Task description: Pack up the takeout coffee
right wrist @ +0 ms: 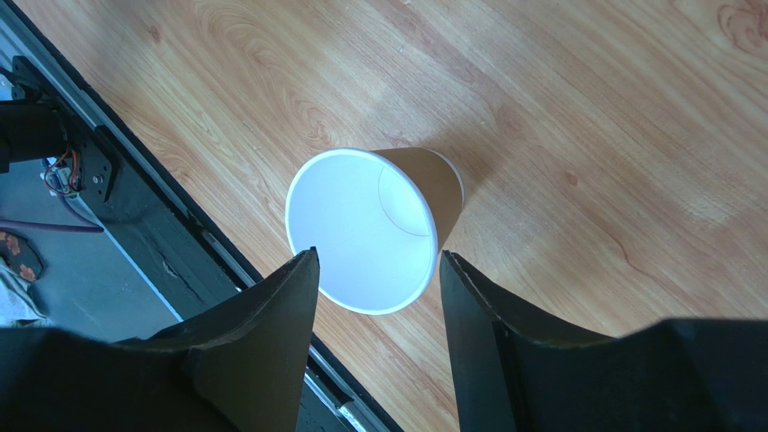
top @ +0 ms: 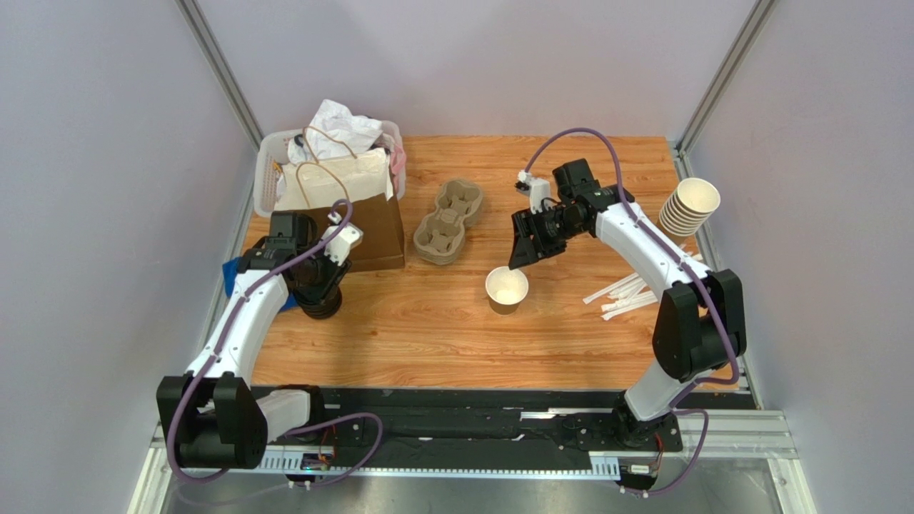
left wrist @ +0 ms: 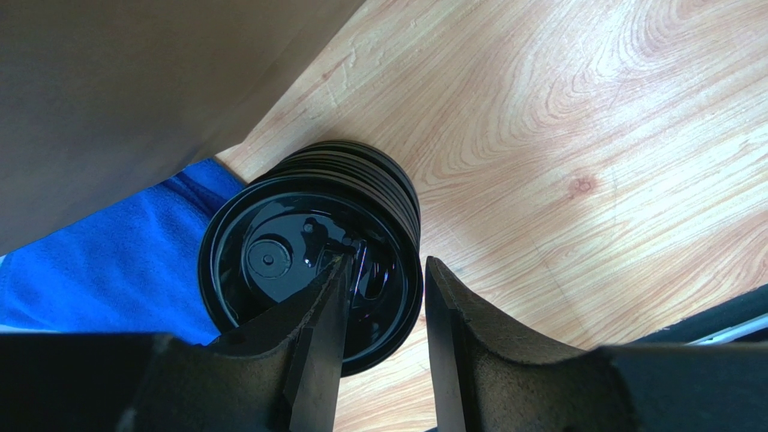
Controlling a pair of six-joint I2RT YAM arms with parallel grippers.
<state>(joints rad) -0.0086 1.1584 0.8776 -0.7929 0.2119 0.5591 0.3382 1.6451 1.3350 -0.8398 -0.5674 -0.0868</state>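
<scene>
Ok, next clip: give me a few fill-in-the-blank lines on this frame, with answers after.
The paper cup under the right gripper stands upright with no ___ on it.
The right gripper's jaws are ___.
The stack of lids at the left gripper is coloured ___.
The cardboard cup carrier holds ___ cups.
Missing: lid; open; black; no.

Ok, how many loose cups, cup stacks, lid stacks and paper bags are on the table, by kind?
Loose paper cup: 1
Stack of paper cups: 1
Stack of black lids: 1
Brown paper bag: 1
Total: 4
</scene>
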